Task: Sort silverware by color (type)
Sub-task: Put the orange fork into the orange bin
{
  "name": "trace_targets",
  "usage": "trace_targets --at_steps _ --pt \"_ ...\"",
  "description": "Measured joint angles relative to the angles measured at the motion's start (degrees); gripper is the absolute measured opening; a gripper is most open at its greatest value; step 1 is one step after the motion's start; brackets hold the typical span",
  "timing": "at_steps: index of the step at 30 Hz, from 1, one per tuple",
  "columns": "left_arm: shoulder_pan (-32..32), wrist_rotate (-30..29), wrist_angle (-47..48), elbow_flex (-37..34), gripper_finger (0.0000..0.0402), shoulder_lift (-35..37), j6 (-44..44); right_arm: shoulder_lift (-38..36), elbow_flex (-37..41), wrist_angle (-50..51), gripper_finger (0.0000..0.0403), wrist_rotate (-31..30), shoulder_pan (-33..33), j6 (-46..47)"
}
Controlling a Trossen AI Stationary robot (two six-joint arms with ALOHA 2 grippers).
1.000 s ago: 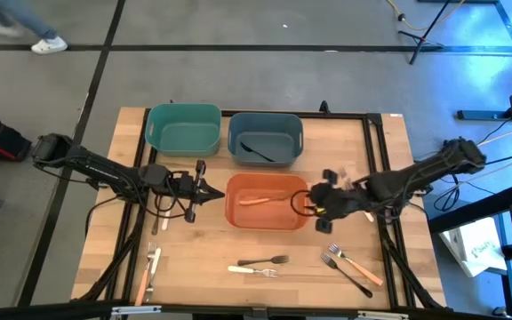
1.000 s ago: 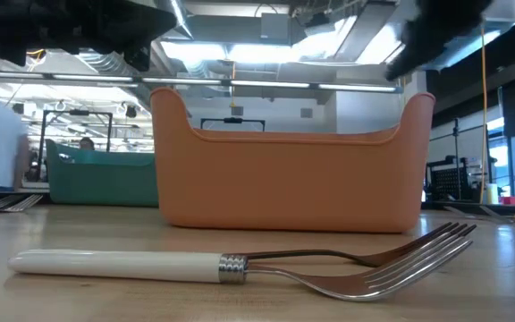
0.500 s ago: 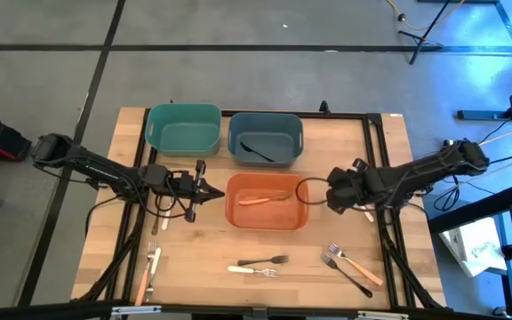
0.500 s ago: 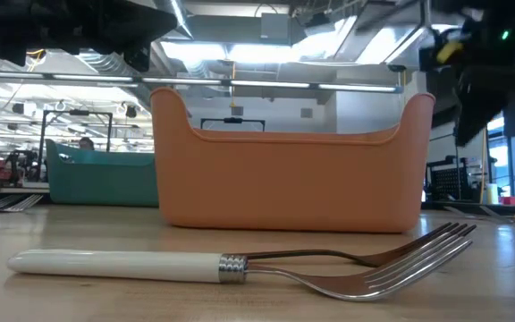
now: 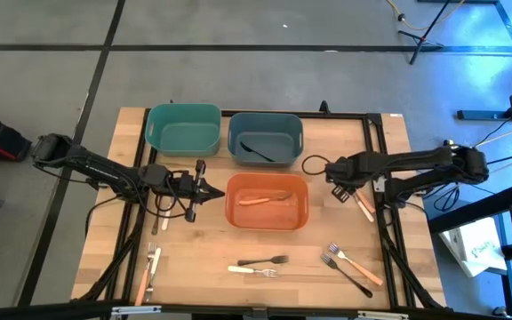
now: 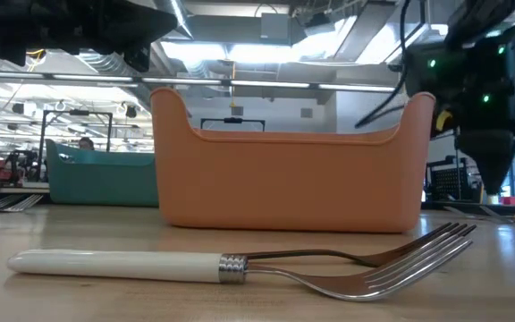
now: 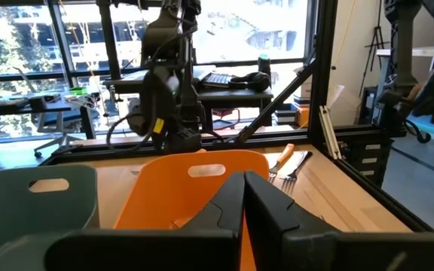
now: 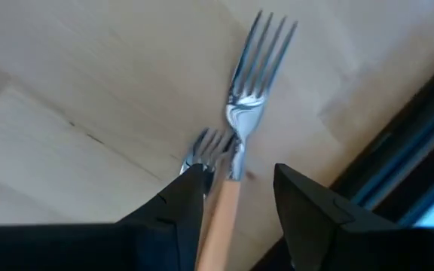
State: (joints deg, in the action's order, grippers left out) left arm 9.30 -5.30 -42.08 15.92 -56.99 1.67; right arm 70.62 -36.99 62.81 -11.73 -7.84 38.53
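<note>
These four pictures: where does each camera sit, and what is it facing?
High view: above the table, looking straight down on both arms and three bins.
Low view: at tabletop height, facing the orange bin past a white-handled fork; a dark arm hangs at the right.
Left wrist: past the shut left tool toward the orange bin and the other arm.
Right wrist: down past the open right tool at two forks.
Shared: the orange bin.

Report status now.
Right gripper open, over two forks at right table edge. Left gripper shut, idle beside orange bin. Nothing blocking.

Two dark jointed arms, black looping cables, green indicator lights
</note>
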Motion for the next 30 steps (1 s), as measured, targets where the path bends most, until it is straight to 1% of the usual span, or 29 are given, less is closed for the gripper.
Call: trace_targets --at_steps 2,8,11,20,24,27,30 --pt "0.0 0.0 0.0 0.0 0.0006 0.0 0.0 1.0 0.8 -0.2 0.0149 0.9 -1.9 -0.6" --pt "0.0 0.0 0.0 0.0 0.0006 0.0 0.0 4.8 1.6 -0.4 0.0149 0.9 -6.1 -3.3" --pt "0.0 0.0 0.0 0.0 0.0006 0.0 0.0 6.5 1.6 -2.1 0.0149 2.4 -6.5 -4.5" --pt "0.0 -0.2 0.0 0.0 0.0006 0.0 0.0 13.1 1.5 -2.6 0.0149 1.8 -6.5 -4.6" --pt "0.0 -0.2 0.0 0.0 0.0006 0.0 0.0 14.7 1.4 -2.6 0.0148 0.9 -6.5 -4.8" --pt "0.0 -0.2 0.0 0.0 0.0006 0.0 0.0 14.8 1.4 -2.8 0.0140 0.2 -6.5 -5.4" --pt "0.0 -0.2 0.0 0.0 0.0006 0.0 0.0 14.8 1.5 -3.0 0.0123 -0.4 -6.5 -5.2"
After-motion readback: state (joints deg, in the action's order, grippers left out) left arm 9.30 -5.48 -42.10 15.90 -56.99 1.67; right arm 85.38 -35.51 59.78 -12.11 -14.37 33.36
